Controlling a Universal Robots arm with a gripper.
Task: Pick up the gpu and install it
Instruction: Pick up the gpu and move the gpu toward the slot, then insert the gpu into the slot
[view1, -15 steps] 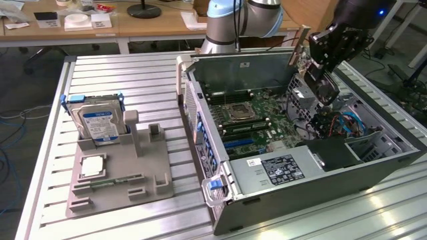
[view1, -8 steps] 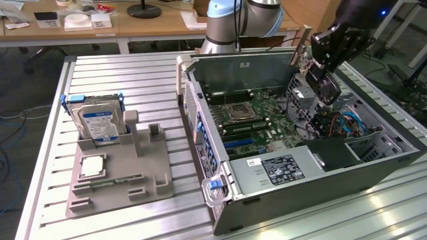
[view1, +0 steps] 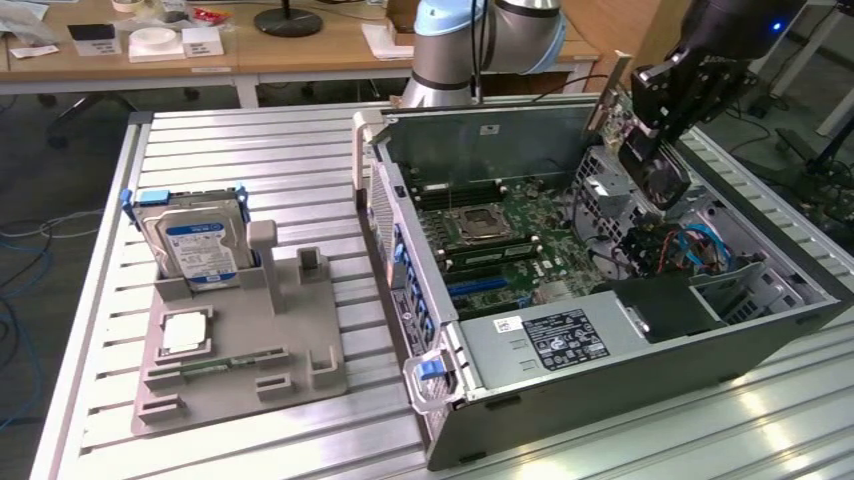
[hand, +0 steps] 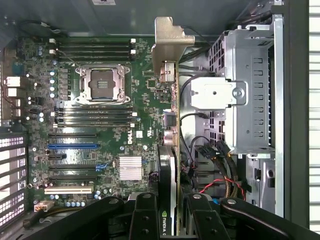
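Observation:
The gpu (view1: 662, 176) hangs over the open computer case (view1: 400, 215), above its drive cage side, with my gripper (view1: 663, 140) shut on it. Its black cooler faces out and its silver bracket (view1: 618, 100) points to the far side. In the wrist view the gpu (hand: 170, 150) is edge-on: green board, black cooler, silver bracket (hand: 170, 37) at the far end. The black fingers (hand: 145, 215) clamp it from both sides, with the gripper (hand: 170, 220) well away from the bracket. Beside the card lies the green motherboard (hand: 100, 125) with its expansion slots, one of them blue (hand: 72, 146).
A metal drive cage (hand: 250, 90) and loose cables (hand: 220, 170) sit on the card's other side. The power supply (view1: 547, 340) fills the case's near end. At the exterior view's left, a grey fixture (view1: 240, 385) holds a hard drive (view1: 194, 245).

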